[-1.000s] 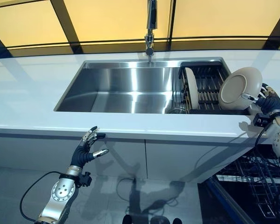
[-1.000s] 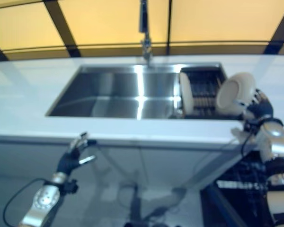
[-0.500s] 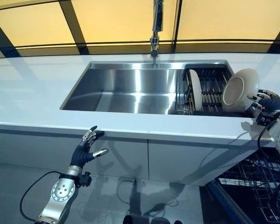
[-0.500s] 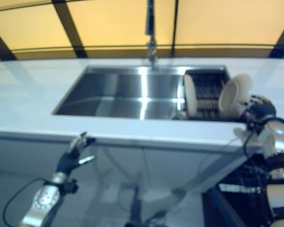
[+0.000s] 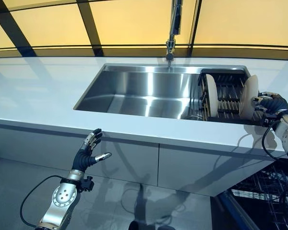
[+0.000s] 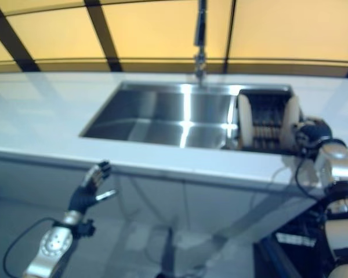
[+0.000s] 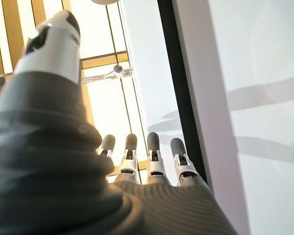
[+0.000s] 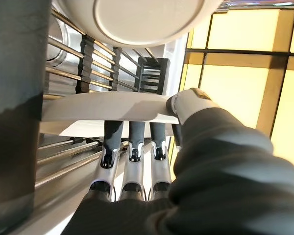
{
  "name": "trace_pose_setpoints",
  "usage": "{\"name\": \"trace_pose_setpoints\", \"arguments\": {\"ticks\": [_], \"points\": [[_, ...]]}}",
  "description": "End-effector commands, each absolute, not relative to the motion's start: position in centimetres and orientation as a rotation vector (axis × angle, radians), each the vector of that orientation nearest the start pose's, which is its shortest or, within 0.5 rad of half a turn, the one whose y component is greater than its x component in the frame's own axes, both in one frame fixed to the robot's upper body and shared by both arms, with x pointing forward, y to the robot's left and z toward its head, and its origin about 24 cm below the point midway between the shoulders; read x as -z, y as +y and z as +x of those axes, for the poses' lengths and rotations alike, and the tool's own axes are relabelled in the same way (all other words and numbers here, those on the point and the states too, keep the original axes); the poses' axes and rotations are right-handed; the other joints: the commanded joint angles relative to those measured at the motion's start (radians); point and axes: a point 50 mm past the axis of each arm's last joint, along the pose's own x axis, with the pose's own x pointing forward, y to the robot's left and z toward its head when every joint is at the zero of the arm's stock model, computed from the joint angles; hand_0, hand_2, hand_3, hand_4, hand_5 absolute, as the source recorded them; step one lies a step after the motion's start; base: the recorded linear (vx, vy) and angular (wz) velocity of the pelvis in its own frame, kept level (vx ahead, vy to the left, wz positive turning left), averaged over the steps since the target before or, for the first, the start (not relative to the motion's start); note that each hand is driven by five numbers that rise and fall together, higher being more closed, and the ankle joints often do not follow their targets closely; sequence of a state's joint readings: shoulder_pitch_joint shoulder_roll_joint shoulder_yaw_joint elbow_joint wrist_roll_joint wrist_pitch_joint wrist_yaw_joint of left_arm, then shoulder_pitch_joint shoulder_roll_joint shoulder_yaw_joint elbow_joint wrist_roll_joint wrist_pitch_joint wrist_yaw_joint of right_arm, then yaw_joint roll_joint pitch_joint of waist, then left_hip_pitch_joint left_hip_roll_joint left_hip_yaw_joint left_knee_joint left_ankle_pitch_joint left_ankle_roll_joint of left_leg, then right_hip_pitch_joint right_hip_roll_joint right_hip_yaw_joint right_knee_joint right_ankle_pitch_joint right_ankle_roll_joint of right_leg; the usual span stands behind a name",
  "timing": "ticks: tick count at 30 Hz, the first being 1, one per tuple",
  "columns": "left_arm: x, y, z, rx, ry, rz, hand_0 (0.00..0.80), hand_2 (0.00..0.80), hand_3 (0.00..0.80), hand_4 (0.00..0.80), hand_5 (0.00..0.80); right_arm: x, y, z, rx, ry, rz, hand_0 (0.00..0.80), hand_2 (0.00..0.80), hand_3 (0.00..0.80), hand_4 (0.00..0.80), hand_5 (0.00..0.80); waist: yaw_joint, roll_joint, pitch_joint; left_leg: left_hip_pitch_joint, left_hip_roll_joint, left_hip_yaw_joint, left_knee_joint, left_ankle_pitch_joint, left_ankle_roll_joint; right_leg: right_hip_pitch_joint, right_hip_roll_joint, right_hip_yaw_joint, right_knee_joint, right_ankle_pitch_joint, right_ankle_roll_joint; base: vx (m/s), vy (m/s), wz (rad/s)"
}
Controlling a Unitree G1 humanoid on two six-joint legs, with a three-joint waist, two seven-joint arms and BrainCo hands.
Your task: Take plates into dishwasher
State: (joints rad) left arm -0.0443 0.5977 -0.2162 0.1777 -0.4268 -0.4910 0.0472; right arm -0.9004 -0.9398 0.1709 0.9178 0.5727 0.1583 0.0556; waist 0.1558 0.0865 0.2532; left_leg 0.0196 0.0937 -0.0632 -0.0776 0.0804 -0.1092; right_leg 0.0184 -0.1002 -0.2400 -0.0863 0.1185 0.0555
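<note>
A cream plate [image 5: 247,97] stands on edge at the right end of the black dish rack [image 5: 229,95] in the sink. My right hand [image 5: 272,103] pinches its rim between thumb and fingers, as the right wrist view shows on the plate's edge [image 8: 108,107]. A second cream plate [image 5: 211,95] stands upright at the rack's left end and also shows in the right wrist view [image 8: 137,19]. My left hand [image 5: 89,151] is open and empty below the counter's front edge.
The steel sink [image 5: 144,91] is set in a white counter [image 5: 38,91], with a faucet [image 5: 173,26] behind it. A wire dishwasher rack [image 5: 271,191] is pulled out low at the right, under the counter.
The camera has shifted. My right hand has turned the plate from tilted and facing me to upright and edge-on at the rack's right end. The left hand has not moved.
</note>
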Motion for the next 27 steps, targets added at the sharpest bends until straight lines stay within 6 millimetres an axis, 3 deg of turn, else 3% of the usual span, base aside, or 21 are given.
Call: {"name": "trace_pose_setpoints", "arguments": {"ticks": [1,6,15,27], "points": [[-9.7,22.3,25.6,0.152,-0.406,0.151,0.000,0.000,0.000,0.000,0.000,-23.7,-37.1,35.0,0.385,0.036,-0.337,0.800,0.800,0.800,0.800,0.800,0.002,-0.064,-0.031,-0.021,-0.006,0.040,-0.010,0.015,0.016,0.023,-0.043,-0.003,0.019,-0.025,0.014,0.000,0.000,0.00],[-9.4,22.2,25.5,0.150,-0.396,0.150,0.000,0.000,0.000,0.000,0.000,-24.1,-36.7,35.1,0.378,0.001,-0.342,0.800,0.800,0.800,0.800,0.800,-0.001,-0.069,-0.042,-0.014,-0.004,0.045,-0.010,0.012,0.016,0.030,-0.041,0.001,0.015,-0.025,0.016,0.000,0.000,0.00],[-8.5,22.3,25.0,0.147,-0.366,0.149,0.000,0.000,0.000,0.000,0.000,-26.6,-34.7,35.4,0.321,-0.148,-0.322,0.800,0.800,0.800,0.800,0.800,-0.013,-0.095,-0.088,0.011,-0.004,0.057,-0.010,-0.003,0.017,0.052,-0.038,0.015,0.009,-0.030,0.021,0.020,0.031,-0.01],[-6.9,22.9,24.4,0.149,-0.295,0.143,0.000,0.000,0.000,0.000,0.000,-29.4,-34.7,34.8,0.276,-0.236,-0.280,0.800,0.800,0.800,0.800,0.800,-0.022,-0.128,-0.157,0.045,-0.003,0.079,-0.010,-0.025,0.022,0.079,-0.032,0.035,-0.001,-0.036,0.026,0.027,0.045,-0.02]]}}
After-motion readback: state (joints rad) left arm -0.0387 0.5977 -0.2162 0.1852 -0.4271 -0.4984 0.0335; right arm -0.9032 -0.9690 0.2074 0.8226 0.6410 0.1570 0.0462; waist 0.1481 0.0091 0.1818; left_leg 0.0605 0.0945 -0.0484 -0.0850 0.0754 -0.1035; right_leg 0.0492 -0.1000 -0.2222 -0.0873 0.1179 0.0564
